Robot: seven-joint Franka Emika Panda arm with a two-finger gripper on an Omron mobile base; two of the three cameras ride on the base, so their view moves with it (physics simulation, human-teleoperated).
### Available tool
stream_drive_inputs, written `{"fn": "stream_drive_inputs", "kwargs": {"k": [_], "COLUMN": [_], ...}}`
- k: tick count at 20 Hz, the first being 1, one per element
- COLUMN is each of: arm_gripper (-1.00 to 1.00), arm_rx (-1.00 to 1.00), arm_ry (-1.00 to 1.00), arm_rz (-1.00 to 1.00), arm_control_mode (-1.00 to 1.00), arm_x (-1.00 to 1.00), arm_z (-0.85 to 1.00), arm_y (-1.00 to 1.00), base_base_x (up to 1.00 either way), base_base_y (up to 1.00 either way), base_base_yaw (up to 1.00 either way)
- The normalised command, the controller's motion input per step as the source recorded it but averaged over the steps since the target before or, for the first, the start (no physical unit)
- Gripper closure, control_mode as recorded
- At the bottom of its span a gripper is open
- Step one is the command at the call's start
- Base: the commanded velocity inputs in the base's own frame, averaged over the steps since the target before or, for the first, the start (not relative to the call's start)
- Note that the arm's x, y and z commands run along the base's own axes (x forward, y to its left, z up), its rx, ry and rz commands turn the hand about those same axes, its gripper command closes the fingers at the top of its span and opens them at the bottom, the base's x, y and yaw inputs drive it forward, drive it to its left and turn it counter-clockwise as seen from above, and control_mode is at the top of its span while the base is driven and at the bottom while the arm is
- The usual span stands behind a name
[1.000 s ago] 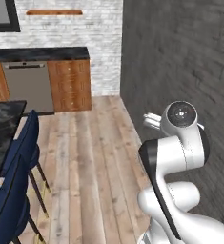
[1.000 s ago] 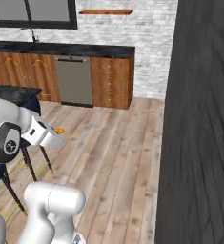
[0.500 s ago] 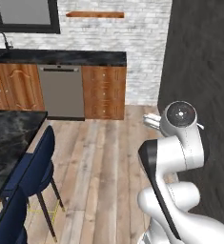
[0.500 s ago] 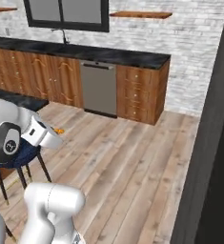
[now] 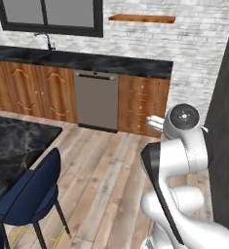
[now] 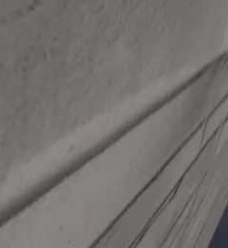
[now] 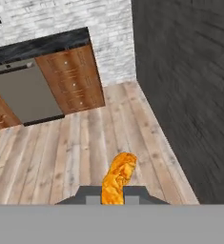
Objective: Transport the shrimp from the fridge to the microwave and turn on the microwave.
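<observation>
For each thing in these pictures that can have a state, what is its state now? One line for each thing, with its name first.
shrimp: held between the fingers, off the floor.
gripper: shut on the shrimp.
dishwasher: door closed.
drawers: all pushed in.
cabinet doors: closed.
blue chair: upright, at the dark island counter.
</observation>
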Motion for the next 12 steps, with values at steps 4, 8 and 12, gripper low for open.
{"fn": "stream_drive_inputs", "kwargs": {"k": [4,8,12], "arm_gripper": [1.0,1.0,1.0], "arm_rx": [0.0,0.0,0.0], "arm_ry": [0.0,0.0,0.0], "arm_rz": [0.0,0.0,0.0], "arm_control_mode": [1.0,1.0,1.0], "arm_x": [0.0,0.0,0.0], "arm_z": [0.0,0.0,0.0], "arm_y": [0.0,0.0,0.0], "base_base_x": [0.87,0.86,0.76], "base_base_y": [-0.81,-0.81,-0.91], "base_base_yaw": [0.47,0.48,0.49]}}
